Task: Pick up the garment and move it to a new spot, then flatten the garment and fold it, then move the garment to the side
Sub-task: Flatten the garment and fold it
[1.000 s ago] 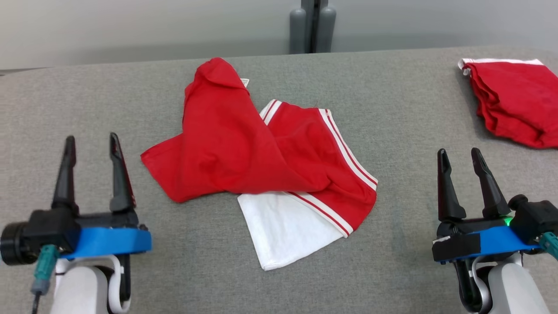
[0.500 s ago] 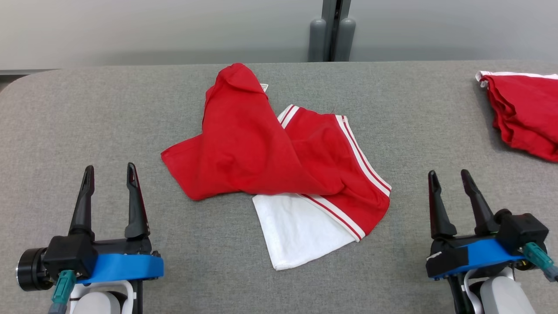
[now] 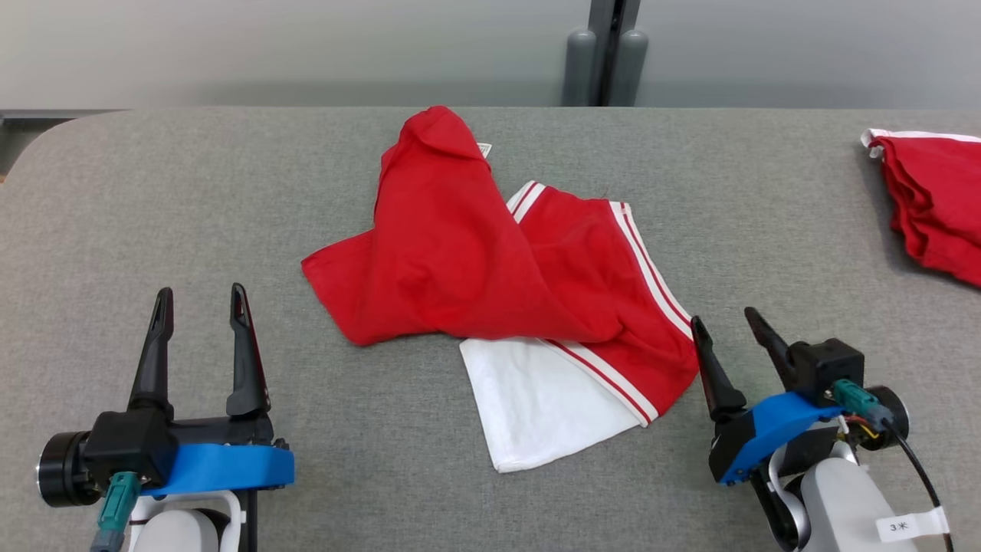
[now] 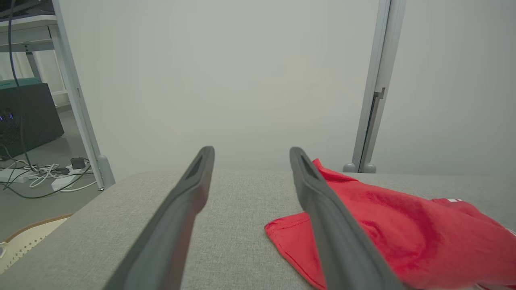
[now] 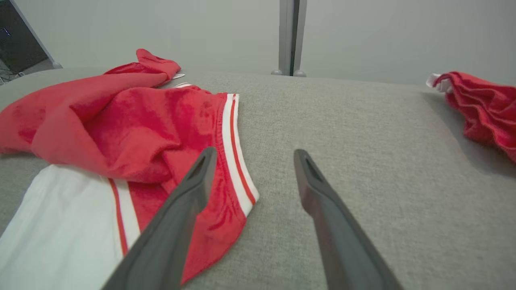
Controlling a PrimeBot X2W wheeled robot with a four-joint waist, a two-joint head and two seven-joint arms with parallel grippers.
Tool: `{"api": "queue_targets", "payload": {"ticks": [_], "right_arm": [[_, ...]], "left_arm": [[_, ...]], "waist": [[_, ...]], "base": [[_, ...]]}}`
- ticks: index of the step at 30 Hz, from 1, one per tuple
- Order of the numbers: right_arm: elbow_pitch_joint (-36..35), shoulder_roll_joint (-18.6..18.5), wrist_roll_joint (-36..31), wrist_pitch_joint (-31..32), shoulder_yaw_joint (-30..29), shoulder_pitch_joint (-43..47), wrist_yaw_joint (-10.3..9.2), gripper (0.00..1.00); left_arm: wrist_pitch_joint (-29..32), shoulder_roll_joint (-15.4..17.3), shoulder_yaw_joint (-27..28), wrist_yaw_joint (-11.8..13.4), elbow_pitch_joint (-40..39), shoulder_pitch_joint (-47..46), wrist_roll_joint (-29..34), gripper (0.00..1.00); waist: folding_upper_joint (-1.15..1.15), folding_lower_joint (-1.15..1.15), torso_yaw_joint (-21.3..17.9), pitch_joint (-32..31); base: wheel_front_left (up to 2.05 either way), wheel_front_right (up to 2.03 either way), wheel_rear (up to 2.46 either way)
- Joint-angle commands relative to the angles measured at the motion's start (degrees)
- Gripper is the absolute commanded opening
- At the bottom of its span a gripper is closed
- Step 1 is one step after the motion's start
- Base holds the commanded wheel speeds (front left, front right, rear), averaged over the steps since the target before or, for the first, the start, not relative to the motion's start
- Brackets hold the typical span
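Near left and near right, the left pincer (image 3: 201,293) and right pincer (image 3: 723,317) hover with jaws spread, holding nothing. Between them, mid-way across the table (image 3: 153,192), lies the crumpled red-and-white garment (image 3: 460,261). Another red cloth (image 3: 931,199) sits far right.

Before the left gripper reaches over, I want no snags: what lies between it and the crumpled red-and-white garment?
Just bare grey fabric tabletop lies between the left gripper and the crumpled red-and-white garment, as the head view shows.
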Motion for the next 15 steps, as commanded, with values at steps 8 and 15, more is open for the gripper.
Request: {"api": "queue_targets", "payload": {"ticks": [8, 15], "right_arm": [[11.1, -0.4, -1.1, -0.5, 0.2, -3.0, 0.01, 1.00], [18.6, 0.1, 0.7, -2.6, 1.9, -5.8, 0.01, 0.47]], "left_arm": [[-0.1, -0.5, 0.2, -0.5, 0.5, -0.9, -0.1, 1.00], [-0.1, -0.7, 0.4, -0.4, 0.9, -0.7, -0.3, 1.00]], "waist": [[0.00, 0.00, 1.7, 0.4], [0.00, 0.00, 2.1, 0.4]], "base": [[0.00, 0.00, 0.00], [0.00, 0.00, 0.00]]}}
